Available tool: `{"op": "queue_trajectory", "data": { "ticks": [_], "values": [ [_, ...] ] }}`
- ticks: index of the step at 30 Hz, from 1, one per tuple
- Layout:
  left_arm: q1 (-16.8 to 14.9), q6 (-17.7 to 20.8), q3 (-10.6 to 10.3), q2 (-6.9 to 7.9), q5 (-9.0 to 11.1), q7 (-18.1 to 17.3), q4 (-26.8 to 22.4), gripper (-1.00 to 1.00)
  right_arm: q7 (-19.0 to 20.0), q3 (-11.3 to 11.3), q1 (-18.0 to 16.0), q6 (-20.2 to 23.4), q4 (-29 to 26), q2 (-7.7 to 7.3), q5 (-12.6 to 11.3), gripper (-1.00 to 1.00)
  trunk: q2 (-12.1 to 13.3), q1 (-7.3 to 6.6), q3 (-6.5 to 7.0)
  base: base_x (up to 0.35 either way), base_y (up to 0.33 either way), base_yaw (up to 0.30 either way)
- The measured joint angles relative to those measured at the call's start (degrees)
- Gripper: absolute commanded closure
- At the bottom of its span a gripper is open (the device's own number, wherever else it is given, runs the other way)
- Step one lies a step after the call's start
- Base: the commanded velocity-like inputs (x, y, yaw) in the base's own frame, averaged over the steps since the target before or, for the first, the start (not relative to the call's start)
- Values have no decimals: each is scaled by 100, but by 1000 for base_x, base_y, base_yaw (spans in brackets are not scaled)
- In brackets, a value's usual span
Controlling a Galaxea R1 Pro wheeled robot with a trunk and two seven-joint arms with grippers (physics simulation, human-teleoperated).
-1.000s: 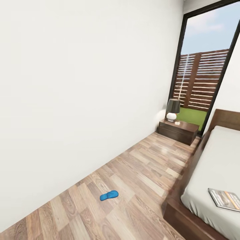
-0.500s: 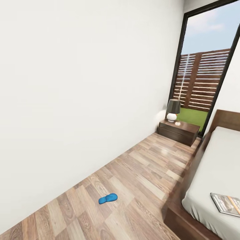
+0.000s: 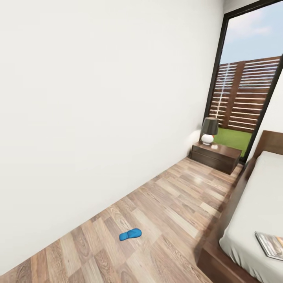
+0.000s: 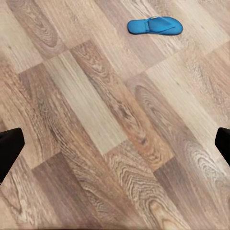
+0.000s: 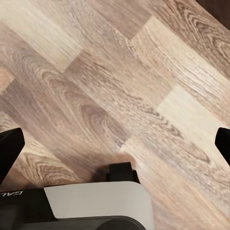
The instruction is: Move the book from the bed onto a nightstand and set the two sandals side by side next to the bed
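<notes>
One blue sandal lies on the wood-plank floor between the white wall and the bed; the left wrist view shows the same sandal ahead of the fingers. The book rests on the grey mattress near the bed's near corner, partly cut off by the picture's edge. A dark wooden nightstand stands by the window at the bed's head. My left gripper is open above bare floor, its dark fingertips at the picture's two sides. My right gripper is open too, over floor beside the robot's base.
A lamp with a dark shade and white base stands on the nightstand. The tall dark-framed window shows a slatted fence and grass. A strip of floor runs between the white wall and the bed frame.
The whole view has shifted to the right, so the camera has turned. The sandal, nightstand and book now sit further right in the picture, and less of the book shows.
</notes>
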Motion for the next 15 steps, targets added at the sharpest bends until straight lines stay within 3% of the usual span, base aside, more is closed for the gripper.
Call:
{"op": "queue_trajectory", "data": {
  "ticks": [11,15],
  "values": [
    [0,0,0,0,0,0,1,-100,0,3,-2,0,0,1,0,-100,0,0,0,5,-4,289],
    [0,-1,0,0,-10,0,18,-100,0,-5,0,0,-2,1,0,-100,0,-2,0,157,-157,229]
  ]
}}
